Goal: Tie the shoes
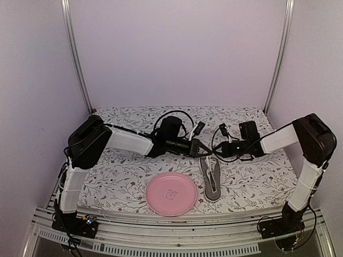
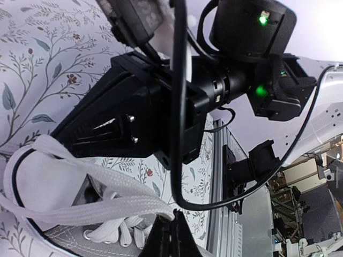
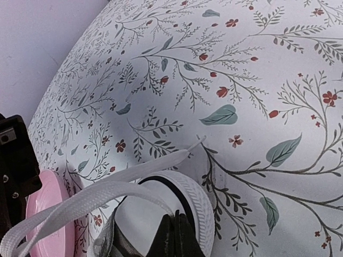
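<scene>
The grey shoe (image 1: 213,182) with white sole lies right of centre, its white toe cap (image 3: 199,199) pointing away from the arm bases. My left gripper (image 1: 203,148) and right gripper (image 1: 218,151) meet tip to tip just above its far end. In the left wrist view, my left gripper (image 2: 170,231) is shut on a white lace (image 2: 107,206) drawn taut above the eyelets and grey canvas (image 2: 64,239). My right gripper (image 3: 180,231) is shut on a lace strand (image 3: 96,201) that loops off to the left. A loose lace end (image 3: 161,163) lies on the cloth past the toe.
A pink plate (image 1: 171,194) sits just left of the shoe near the front edge. The floral cloth (image 1: 257,182) covers the table. Cables (image 1: 177,115) arch over both wrists. Metal rails (image 1: 177,235) run along the front.
</scene>
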Available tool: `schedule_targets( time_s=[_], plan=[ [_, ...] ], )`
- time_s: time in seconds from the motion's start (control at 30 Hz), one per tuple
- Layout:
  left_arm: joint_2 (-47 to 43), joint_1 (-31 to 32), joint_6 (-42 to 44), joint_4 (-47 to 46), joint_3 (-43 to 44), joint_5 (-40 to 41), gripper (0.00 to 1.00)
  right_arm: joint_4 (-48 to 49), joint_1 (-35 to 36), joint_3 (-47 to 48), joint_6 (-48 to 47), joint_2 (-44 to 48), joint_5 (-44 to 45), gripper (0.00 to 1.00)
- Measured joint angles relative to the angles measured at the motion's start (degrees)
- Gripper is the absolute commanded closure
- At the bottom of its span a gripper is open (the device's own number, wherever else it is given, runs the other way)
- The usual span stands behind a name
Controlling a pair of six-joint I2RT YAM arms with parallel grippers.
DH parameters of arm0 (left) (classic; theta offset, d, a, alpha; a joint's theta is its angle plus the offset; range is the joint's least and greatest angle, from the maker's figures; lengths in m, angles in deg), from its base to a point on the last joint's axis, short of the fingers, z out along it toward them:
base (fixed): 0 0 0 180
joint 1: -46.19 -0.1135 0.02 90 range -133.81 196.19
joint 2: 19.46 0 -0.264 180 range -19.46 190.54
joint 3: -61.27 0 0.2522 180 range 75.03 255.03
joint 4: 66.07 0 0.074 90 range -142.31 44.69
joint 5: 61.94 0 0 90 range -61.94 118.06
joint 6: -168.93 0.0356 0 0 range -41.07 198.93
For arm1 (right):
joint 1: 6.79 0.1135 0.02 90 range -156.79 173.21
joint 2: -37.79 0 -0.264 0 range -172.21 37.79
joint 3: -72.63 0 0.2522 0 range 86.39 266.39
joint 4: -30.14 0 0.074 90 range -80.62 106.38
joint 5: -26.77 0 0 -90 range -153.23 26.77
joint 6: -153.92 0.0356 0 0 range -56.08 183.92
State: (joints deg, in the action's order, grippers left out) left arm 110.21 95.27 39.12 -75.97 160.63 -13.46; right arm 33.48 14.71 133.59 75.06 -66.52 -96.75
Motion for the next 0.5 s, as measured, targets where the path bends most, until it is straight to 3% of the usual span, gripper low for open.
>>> schedule_targets(
  time_s=[0.17, 0.5],
  plan=[
    [-0.02, 0.04, 1.18, 1.68, 0.07, 2.58, 1.0, 0.04, -0.07, -3.78, 0.63, 4.15, 3.19, 0.98],
    [-1.62, 0.31, 1.86, 2.34, -0.92, 6.64, 1.0, -0.85, -0.15, -12.39, 3.26, 22.64, 2.89, 0.98]
  ],
)
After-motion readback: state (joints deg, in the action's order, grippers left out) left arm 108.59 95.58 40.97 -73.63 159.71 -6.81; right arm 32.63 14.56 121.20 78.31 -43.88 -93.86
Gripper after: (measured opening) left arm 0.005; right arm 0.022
